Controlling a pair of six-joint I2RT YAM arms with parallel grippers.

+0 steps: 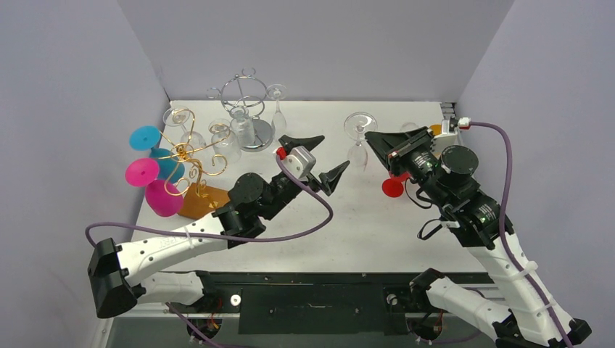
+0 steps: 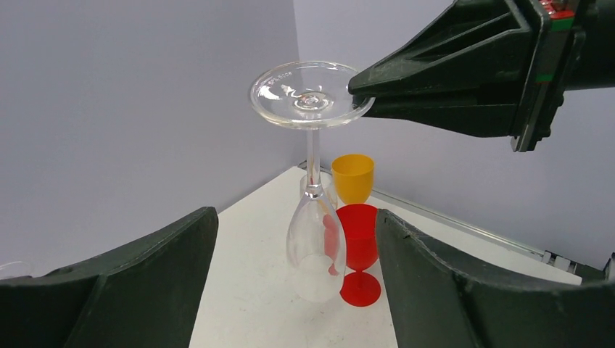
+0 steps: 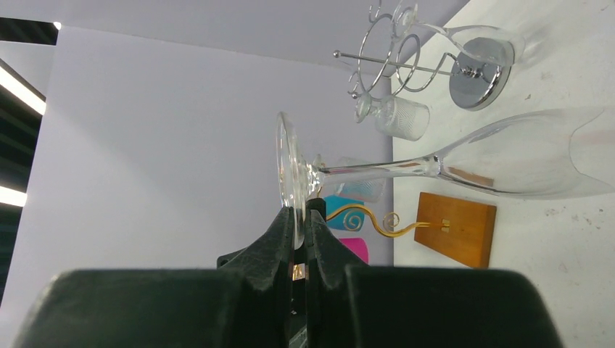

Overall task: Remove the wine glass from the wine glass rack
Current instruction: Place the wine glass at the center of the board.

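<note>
The clear wine glass (image 1: 359,139) is pinched by its foot rim in the closed right jaws. It is held upside down, bowl well above the tabletop (image 1: 377,217), well apart from the chrome rack (image 1: 259,135). The left jaws are spread wide and empty, near it.

We look down from above the near edge over the whole table (image 1: 377,232). Wrist views, close in, face each other; both share the inverted clear wine glass (image 2: 313,239).

From my left gripper (image 1: 335,152): gold rack (image 1: 190,163) blocks nine o'clock, chrome rack (image 1: 245,109) ten, wine glass (image 1: 358,141) two, red goblet (image 1: 392,187) four; table (image 1: 366,232) open at five.
</note>
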